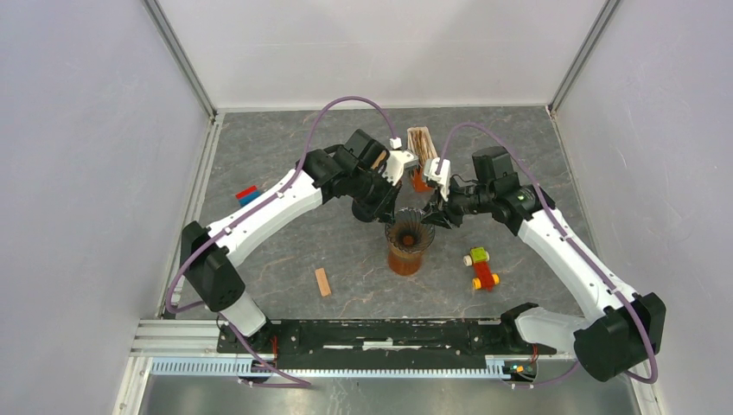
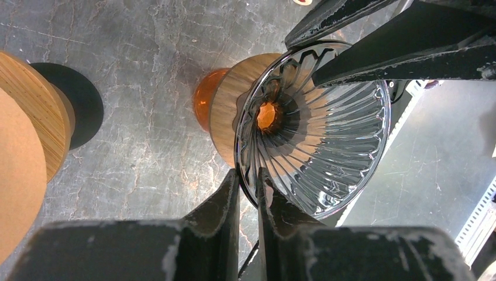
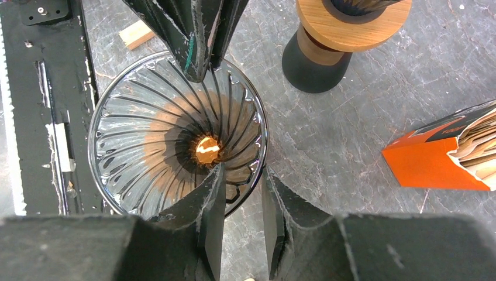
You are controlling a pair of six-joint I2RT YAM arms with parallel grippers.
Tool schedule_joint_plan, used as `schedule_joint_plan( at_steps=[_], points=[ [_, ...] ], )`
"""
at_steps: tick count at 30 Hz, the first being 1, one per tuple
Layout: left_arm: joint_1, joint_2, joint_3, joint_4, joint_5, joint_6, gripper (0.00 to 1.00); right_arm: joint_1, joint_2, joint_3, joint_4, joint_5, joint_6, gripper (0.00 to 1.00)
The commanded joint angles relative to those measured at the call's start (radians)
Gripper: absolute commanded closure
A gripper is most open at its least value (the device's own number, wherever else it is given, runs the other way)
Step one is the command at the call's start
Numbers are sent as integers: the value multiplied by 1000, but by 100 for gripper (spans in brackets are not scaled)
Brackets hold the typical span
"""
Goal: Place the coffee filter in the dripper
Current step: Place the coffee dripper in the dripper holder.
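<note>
The clear ribbed glass dripper (image 1: 409, 232) sits on a wooden collar over an amber carafe (image 1: 406, 259) at the table's middle. Nothing lies inside the dripper (image 3: 152, 140). My left gripper (image 2: 248, 172) is shut on the dripper's (image 2: 327, 134) rim from the left, one finger inside and one outside. From the opposite side my right gripper (image 3: 243, 170) straddles the rim, its inner finger against the glass wall and its outer one at the rim's edge. Brown coffee filters (image 1: 422, 143) stand in an orange box (image 3: 433, 161) behind the dripper.
A black stand with a wooden top (image 3: 327, 52) is close behind the dripper, next to the left gripper. A wood block (image 1: 322, 282) lies front left, coloured toy blocks (image 1: 480, 268) front right, and a red and blue block (image 1: 248, 194) at the left. The arms' rail (image 1: 372, 333) runs along the near edge.
</note>
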State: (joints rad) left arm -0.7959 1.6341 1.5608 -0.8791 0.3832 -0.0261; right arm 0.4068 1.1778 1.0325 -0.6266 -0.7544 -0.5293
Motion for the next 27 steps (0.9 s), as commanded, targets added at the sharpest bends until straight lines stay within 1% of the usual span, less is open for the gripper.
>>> schedule_joint_plan(
  at_steps=[1, 14, 21, 25, 27],
  points=[
    [-16, 34, -75, -4, -23, 58, 98, 30, 13, -44, -20, 46, -58, 69],
    [-30, 1, -128, 46, -25, 94, 98, 51, -50, -114, 34, 75, -80, 69],
    [-49, -44, -178, 95, -69, 130, 98, 77, -80, -117, 56, 120, -86, 69],
    [-51, -57, -174, 97, -79, 135, 98, 84, -86, -122, 64, 129, -92, 69],
    [-51, -62, -162, 96, -91, 139, 98, 84, -91, -118, 70, 131, -92, 68]
  ],
)
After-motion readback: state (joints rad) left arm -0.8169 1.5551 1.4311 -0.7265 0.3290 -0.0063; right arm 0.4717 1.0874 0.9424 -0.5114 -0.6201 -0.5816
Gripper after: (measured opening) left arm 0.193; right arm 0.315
